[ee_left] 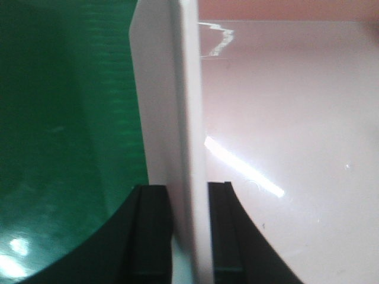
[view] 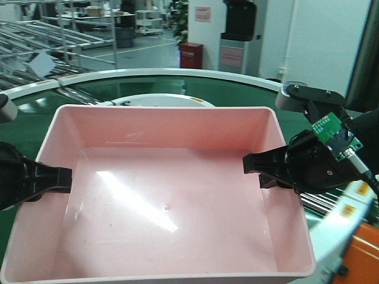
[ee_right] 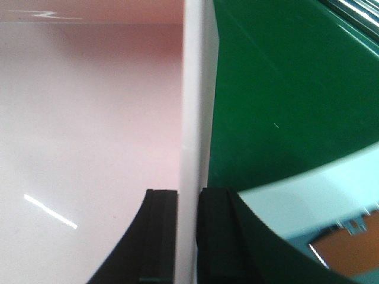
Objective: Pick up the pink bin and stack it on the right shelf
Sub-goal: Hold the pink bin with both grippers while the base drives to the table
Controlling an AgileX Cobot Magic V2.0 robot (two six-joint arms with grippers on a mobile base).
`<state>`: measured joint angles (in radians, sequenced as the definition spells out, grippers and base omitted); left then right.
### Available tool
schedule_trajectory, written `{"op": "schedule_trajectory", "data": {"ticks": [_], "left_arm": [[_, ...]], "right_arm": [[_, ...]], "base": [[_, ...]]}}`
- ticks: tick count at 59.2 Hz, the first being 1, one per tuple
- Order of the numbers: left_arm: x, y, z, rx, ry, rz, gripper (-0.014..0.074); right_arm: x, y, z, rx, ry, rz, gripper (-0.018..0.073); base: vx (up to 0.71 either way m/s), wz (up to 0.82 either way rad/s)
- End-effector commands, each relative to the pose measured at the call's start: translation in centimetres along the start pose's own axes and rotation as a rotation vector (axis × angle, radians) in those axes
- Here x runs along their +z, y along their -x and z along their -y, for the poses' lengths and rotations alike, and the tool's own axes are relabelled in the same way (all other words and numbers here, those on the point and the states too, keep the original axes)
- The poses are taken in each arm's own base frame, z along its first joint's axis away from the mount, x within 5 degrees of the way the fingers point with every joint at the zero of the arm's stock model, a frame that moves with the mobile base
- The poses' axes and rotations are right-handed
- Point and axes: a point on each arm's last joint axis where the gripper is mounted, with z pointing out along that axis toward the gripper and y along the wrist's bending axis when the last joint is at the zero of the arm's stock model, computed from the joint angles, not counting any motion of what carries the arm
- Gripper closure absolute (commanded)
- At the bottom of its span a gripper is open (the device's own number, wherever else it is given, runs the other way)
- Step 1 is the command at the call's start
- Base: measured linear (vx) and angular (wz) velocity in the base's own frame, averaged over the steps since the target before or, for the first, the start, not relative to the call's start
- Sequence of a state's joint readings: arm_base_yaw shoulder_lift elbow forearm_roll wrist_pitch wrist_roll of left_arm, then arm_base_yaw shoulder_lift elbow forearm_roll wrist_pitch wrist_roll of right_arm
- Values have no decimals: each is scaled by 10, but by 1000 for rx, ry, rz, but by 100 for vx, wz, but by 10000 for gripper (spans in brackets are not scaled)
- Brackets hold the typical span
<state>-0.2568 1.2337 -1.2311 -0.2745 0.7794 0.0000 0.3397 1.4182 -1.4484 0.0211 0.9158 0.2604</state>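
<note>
The pink bin [view: 166,195] fills the middle of the front view, level and empty, over the green curved belt. My left gripper [view: 66,177] is shut on its left wall, one finger inside and one outside. In the left wrist view the wall's rim [ee_left: 188,106] runs straight down between the left gripper's [ee_left: 189,190] black fingers. My right gripper [view: 253,164] is shut on the bin's right wall in the same way. The right wrist view shows that wall [ee_right: 192,89] pinched in the right gripper [ee_right: 189,194]. The right shelf is out of view.
The green conveyor belt [view: 237,89] curves behind and under the bin, around a white inner ring [view: 163,99]. Grey roller racks [view: 35,35] stand at the far left. A red box [view: 190,54] is at the back. An orange body [view: 362,254] sits at the lower right.
</note>
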Motion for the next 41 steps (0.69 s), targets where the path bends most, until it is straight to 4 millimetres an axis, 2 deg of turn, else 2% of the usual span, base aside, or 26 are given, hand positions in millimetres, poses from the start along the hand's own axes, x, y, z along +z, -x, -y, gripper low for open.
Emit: {"op": "schedule_trajectory", "data": {"ticks": [1, 21, 41], "left_arm": [[-20, 14, 4, 22, -4, 140, 598], [-20, 14, 4, 22, -4, 140, 598], [-20, 14, 4, 22, -4, 142, 598]], "right_arm": [[-23, 15, 6, -37, -32, 142, 568], [-23, 15, 6, -37, -32, 140, 568], [-23, 14, 6, -37, -33, 138, 568]], "base": [[-29, -37], [-23, -55], [-12, -88]]}}
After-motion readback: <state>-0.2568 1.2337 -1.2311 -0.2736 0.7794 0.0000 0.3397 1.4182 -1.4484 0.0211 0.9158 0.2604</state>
